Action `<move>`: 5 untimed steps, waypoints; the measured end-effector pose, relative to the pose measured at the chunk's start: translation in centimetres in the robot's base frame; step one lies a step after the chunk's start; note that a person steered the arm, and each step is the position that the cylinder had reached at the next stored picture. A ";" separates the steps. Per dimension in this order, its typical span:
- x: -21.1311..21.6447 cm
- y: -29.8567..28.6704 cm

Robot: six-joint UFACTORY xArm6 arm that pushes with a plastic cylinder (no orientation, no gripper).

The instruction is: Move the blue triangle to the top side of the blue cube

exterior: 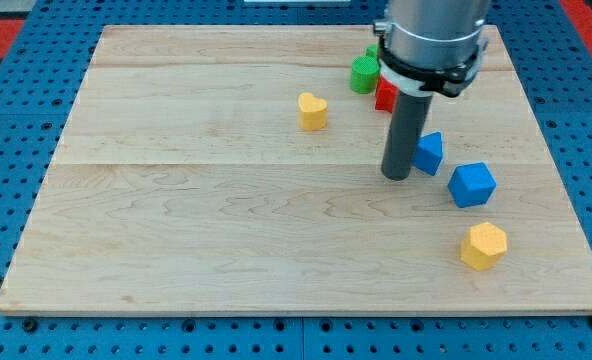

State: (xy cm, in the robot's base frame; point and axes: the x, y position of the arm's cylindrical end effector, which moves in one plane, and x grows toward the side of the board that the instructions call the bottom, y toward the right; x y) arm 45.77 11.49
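— Blue triangle [430, 153]: where is it?

— Right of centre on the wooden board [176, 230], just up and to the left of the blue cube [472, 185], near it but not touching. The rod covers its left edge.

— And my tip [397, 177]?

— Down on the board at the triangle's lower left, right beside it. Whether it touches the block I cannot tell. It's a plain rod, so there are no jaws to be spread or pressed together.

— What else is on the board?

— A yellow hexagonal block [484, 245] below the cube, toward the lower right. A yellow block [313, 110] sits apart, above centre. At the top, a green cylinder [364, 74] is in plain view and a red block [384, 96] is partly hidden behind the arm.
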 end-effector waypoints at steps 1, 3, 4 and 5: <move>-0.4 1.7; -2.4 3.1; -2.8 3.8; -2.8 4.7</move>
State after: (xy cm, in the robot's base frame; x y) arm 43.01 16.20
